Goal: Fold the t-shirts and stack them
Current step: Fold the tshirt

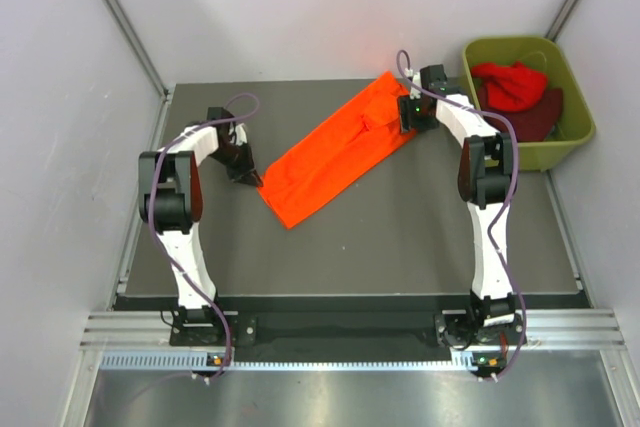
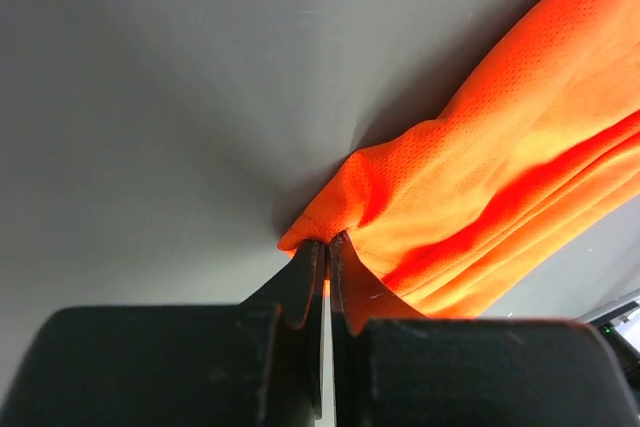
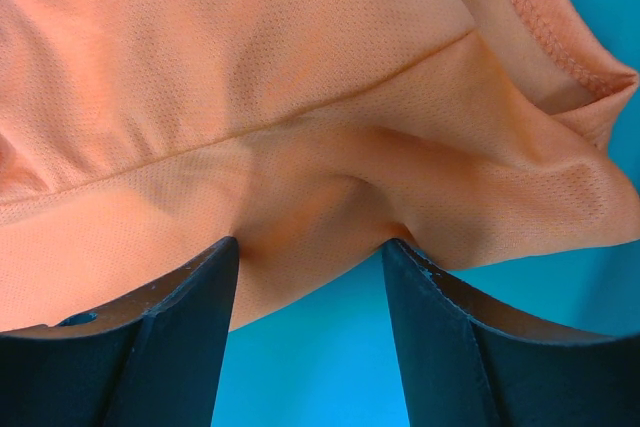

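A bright orange t-shirt point(image 1: 340, 152), folded into a long strip, lies diagonally across the dark table point(image 1: 400, 237). My left gripper point(image 1: 252, 179) is at its near-left corner. In the left wrist view that gripper point(image 2: 328, 239) is shut on a pinch of the orange t-shirt point(image 2: 500, 177) at the hem corner. My right gripper point(image 1: 408, 117) sits at the far-right end by the collar. In the right wrist view it point(image 3: 312, 244) stands open, fingertips resting on the orange t-shirt point(image 3: 300, 77), a fold of cloth between them. A red t-shirt point(image 1: 512, 84) and a dark maroon one point(image 1: 545, 117) lie in the tub.
An olive-green plastic tub point(image 1: 505, 45) stands off the table's far-right corner, close to my right arm. White walls enclose the table on the left, back and right.
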Controlling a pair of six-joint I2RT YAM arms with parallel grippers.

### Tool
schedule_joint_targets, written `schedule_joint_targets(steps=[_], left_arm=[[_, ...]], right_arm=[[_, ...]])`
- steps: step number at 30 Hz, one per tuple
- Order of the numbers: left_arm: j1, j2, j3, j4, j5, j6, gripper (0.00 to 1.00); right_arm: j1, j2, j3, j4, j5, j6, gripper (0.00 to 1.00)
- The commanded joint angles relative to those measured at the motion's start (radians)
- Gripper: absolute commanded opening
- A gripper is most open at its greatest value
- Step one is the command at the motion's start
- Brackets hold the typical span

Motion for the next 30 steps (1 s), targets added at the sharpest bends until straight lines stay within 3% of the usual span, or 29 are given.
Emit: schedule_joint_targets(steps=[1,9,14,30], left_arm=[[-0.002,-0.015,-0.011,0.006,-0.032,0.014,0.0],[0.0,-0.164,-0.195,-0.036,0.042,-0.029,0.0],[-0.054,-0.246,-0.345,-0.007,0.079,-0.075,0.0],[-0.235,-0.408,-0.568,0.072,0.146,-0.155,0.0]], right_arm=[[0.015,0.021,0.019,0.006,0.014,-0.005,0.61],[0.015,0.044,0.085,0.008,0.02,0.002,0.6],[0.023,0.08,0.157,0.008,0.003,0.007,0.61],[0.072,0.165,0.318,0.073,-0.1,0.101,0.61]])
